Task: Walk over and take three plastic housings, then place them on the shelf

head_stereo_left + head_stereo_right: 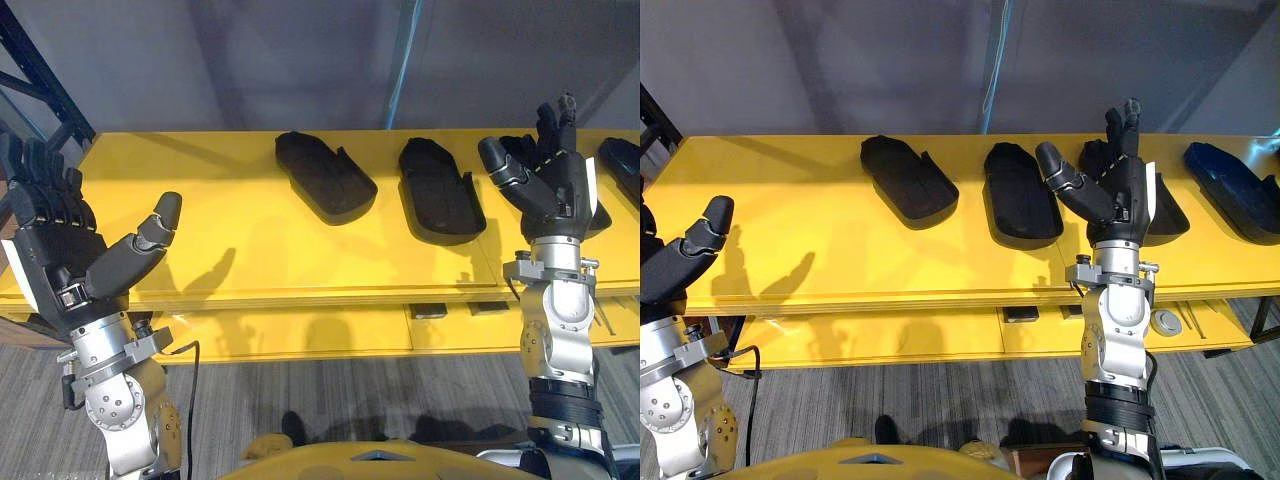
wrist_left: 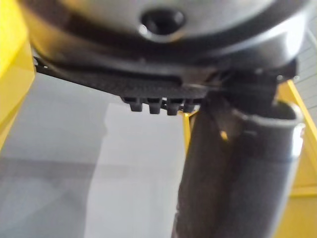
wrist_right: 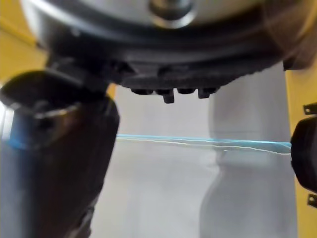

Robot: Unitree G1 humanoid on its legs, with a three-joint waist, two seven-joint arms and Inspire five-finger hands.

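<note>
Left hand (image 1: pixel 55 250) & right hand (image 1: pixel 555 190) we're holding up open w/ nothing in them, while the black housings (image 1: pixel 325 177) are lying on the yellow worktop (image 1: pixel 230 230), so we're judging no pick started yet, all 4 left to shelve.

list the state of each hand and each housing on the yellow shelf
left hand, open, raised, empty
right hand, open, raised, empty
leftmost housing, lying on the yellow shelf, untouched
second housing, lying flat, untouched
third housing, lying behind the right hand, partly hidden
rightmost housing, lying flat, untouched
</note>
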